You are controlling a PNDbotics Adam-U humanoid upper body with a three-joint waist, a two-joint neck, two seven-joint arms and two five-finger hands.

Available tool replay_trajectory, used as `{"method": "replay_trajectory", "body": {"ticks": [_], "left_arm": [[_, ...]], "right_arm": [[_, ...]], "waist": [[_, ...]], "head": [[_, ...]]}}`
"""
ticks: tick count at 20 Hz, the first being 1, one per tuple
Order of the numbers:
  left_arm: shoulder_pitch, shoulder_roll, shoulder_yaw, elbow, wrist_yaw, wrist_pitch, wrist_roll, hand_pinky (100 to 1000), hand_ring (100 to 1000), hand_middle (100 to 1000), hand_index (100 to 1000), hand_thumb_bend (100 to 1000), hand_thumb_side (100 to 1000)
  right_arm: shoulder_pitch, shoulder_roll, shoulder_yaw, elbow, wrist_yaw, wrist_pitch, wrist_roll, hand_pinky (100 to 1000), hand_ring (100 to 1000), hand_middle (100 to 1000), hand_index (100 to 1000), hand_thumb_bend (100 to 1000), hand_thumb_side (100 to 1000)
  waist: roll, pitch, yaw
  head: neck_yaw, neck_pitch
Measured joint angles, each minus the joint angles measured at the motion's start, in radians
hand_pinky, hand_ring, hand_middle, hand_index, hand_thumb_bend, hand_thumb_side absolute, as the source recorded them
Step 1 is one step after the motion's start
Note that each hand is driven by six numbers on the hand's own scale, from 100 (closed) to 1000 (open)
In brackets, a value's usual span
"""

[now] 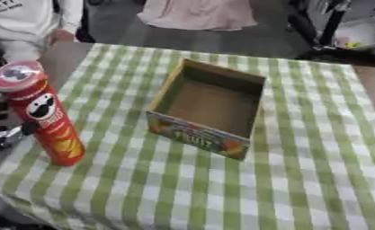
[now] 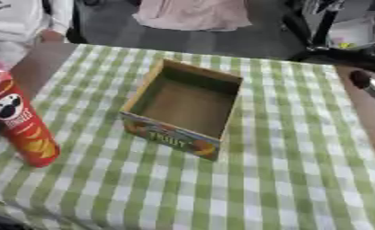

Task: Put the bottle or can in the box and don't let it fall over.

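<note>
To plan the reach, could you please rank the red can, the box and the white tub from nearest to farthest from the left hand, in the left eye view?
1. Red can, beside the left hand at the table left edge.
2. Box, mid-table, further right.
3. White tub, beyond the table, far right.

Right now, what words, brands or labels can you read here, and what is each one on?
"FRUIT": front face of the open cardboard box.
Red chip can: a moustached face logo shows; the lettering beneath it is too blurred to read.
Can's lid: markings too blurred to read.
</note>
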Motion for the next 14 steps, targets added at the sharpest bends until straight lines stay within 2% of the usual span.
{"method": "replay_trajectory", "body": {"ticks": [14], "left_arm": [[-0.040,-0.026,-0.010,0.027,0.000,-0.013,-0.024,862,915,846,850,992,444]], "right_arm": [[0.003,0.001,0.002,0.000,0.000,0.002,-0.001,664,837,921,846,748,261]], "waist": [[-0.002,0.000,-0.004]], "head": [[0.006,-0.001]]}}
